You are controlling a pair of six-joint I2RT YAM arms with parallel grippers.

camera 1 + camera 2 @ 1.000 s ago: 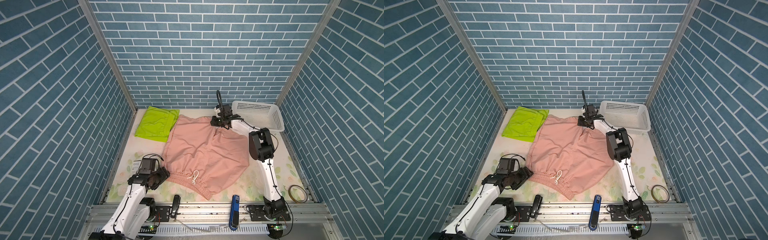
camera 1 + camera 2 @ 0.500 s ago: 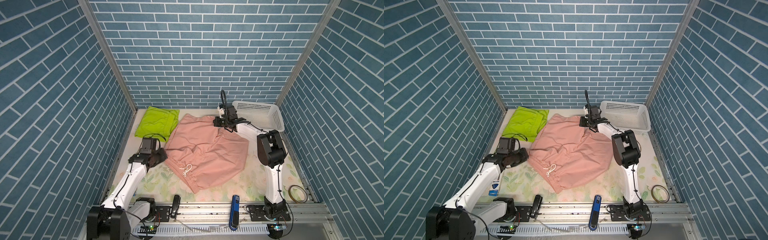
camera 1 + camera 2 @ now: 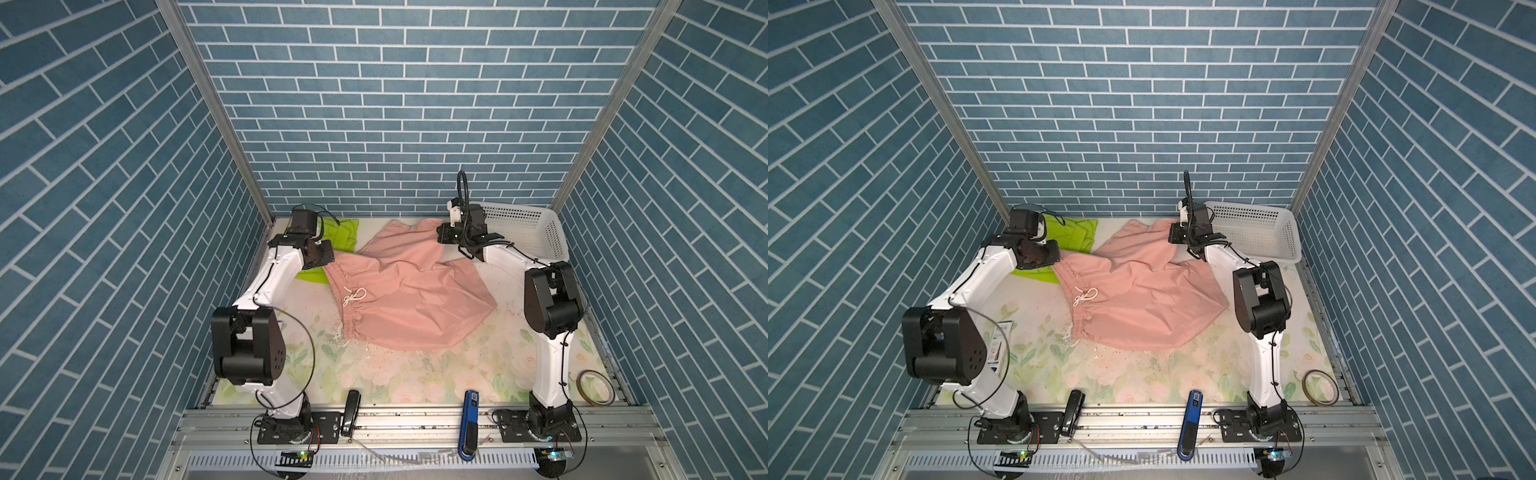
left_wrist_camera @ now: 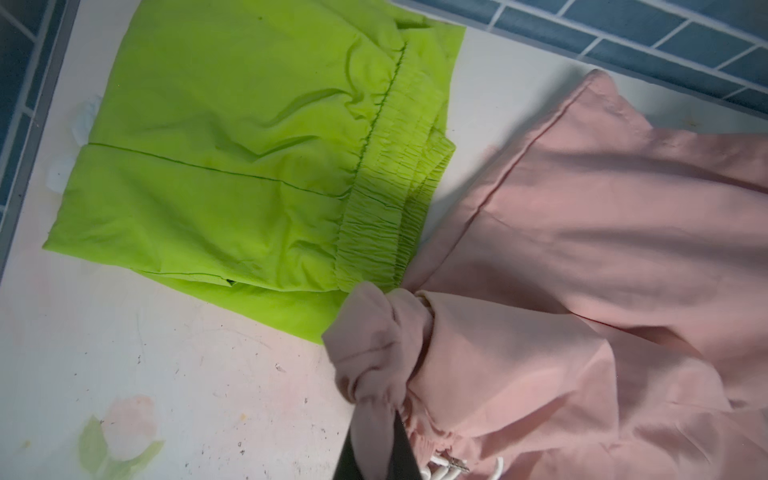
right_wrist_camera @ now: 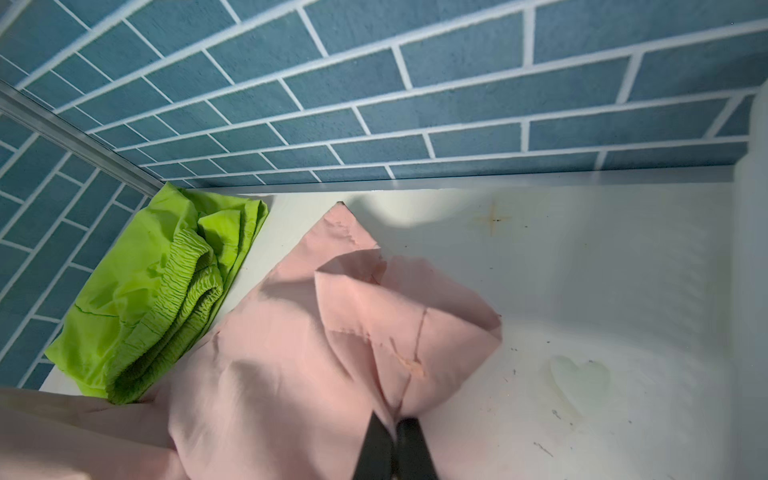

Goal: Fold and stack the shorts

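The salmon-pink shorts (image 3: 415, 303) (image 3: 1142, 303) lie bunched across the mat, with the white drawstring (image 3: 355, 296) facing up. My left gripper (image 3: 328, 264) (image 4: 374, 415) is shut on their gathered waistband corner, lifted next to the green pair. My right gripper (image 3: 442, 237) (image 5: 392, 419) is shut on a pinched leg hem at the back, near the basket. The lime-green shorts (image 3: 338, 232) (image 3: 1075, 230) (image 4: 232, 158) lie folded in the back left corner, partly hidden by my left arm in both top views. In the right wrist view the green shorts (image 5: 145, 303) sit beside the pink shorts (image 5: 311, 353).
A white perforated basket (image 3: 523, 232) (image 3: 1254, 232) stands at the back right. A tape roll (image 3: 592, 386) lies at the front right. A blue tool (image 3: 469, 419) and a black tool (image 3: 351, 411) rest on the front rail. A printed packet (image 3: 998, 345) lies under my left arm.
My left gripper shut on the pink waistband and carried it from the front left toward the back, up to the green shorts. The pink shorts bunched up; my right gripper kept its hold.
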